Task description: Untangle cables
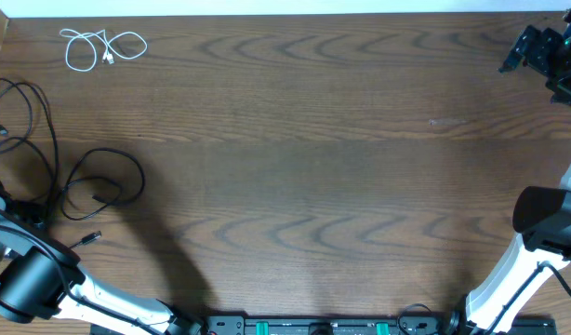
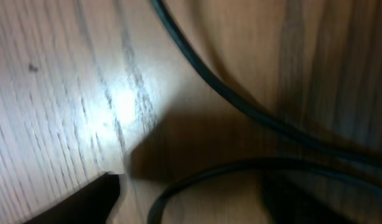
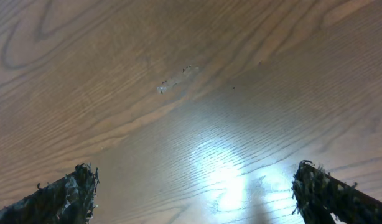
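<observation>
Cables: white cord [image 1: 103, 46] loosely coiled in the far-left corner, well apart from the others. Two black cords [image 1: 56, 149] are looped along the left edge.
Handling: light, limp, likely slippery (a judgement). Pinch a free run, not a plug.
Left gripper [image 2: 191, 205]: low, jaws apart, black cord between them, seemingly unclamped.
Right gripper [image 3: 191, 193]: wide, empty, over bare table [image 3: 178, 56].

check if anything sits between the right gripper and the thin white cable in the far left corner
Nothing visible does. Only bare brown wooden table lies between the open right gripper and the thin white looped cable.
</observation>
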